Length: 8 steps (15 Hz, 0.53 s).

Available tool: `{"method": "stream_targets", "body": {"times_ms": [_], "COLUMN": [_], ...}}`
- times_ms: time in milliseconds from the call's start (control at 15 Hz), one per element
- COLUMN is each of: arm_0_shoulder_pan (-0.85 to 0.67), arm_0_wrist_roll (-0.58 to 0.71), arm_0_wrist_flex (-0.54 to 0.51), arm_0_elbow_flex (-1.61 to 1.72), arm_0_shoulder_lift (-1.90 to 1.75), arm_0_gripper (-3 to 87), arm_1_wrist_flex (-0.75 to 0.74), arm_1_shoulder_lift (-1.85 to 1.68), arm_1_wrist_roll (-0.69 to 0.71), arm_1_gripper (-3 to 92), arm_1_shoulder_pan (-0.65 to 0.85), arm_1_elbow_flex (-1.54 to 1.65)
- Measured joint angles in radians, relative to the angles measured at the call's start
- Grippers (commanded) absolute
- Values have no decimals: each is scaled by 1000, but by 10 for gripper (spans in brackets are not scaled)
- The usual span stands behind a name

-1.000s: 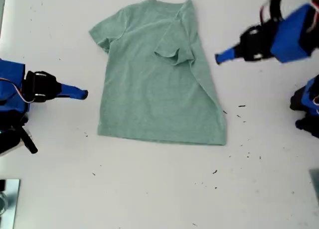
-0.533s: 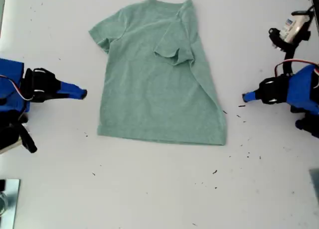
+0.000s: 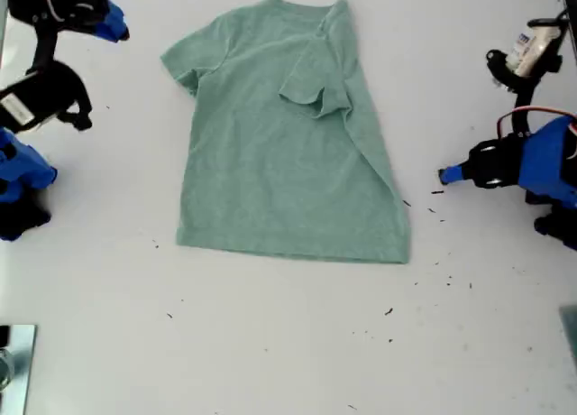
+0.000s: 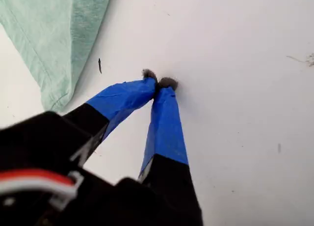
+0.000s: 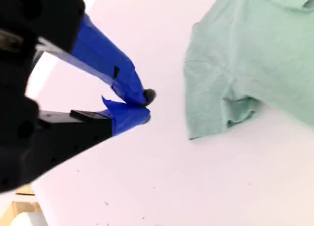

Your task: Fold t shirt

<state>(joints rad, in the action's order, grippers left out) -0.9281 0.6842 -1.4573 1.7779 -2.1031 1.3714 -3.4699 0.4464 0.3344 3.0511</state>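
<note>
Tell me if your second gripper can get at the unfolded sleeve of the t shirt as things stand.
Probably yes. My second gripper hangs shut beside the unfolded sleeve of the t shirt, with only bare table between them.

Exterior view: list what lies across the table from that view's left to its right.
My second gripper raised at the exterior view's left → the t shirt spread flat, one sleeve folded in → my first gripper low at the right.

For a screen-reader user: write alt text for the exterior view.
A green t-shirt lies flat on a white table, one sleeve folded inward. A blue-tipped tool sits closed by the hem corner at the view's right; another is raised at the upper left.
</note>
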Motion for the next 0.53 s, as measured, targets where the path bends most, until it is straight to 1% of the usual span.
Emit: {"method": "stream_targets", "body": {"times_ms": [133, 267, 333, 533], "arm_0_shoulder_pan": [-17, -14, -15, -17], "arm_0_wrist_roll": [61, 87, 87, 83], "arm_0_wrist_flex": [-40, -32, -8, 147], "arm_0_elbow_flex": [-189, -265, -265, -224], "arm_0_shoulder_lift": [221, 374, 428, 578], "arm_0_gripper": [363, 358, 355, 346], "arm_1_wrist_flex": [0, 0, 0, 0], "arm_1_shoulder_lift": [-5, -9, -9, -9], "arm_1_wrist_roll": [0, 0, 0, 0], "arm_1_gripper": [19, 19, 20, 20], "arm_1_shoulder_pan": [0, 0, 0, 0], "arm_1_elbow_flex": [0, 0, 0, 0]}}
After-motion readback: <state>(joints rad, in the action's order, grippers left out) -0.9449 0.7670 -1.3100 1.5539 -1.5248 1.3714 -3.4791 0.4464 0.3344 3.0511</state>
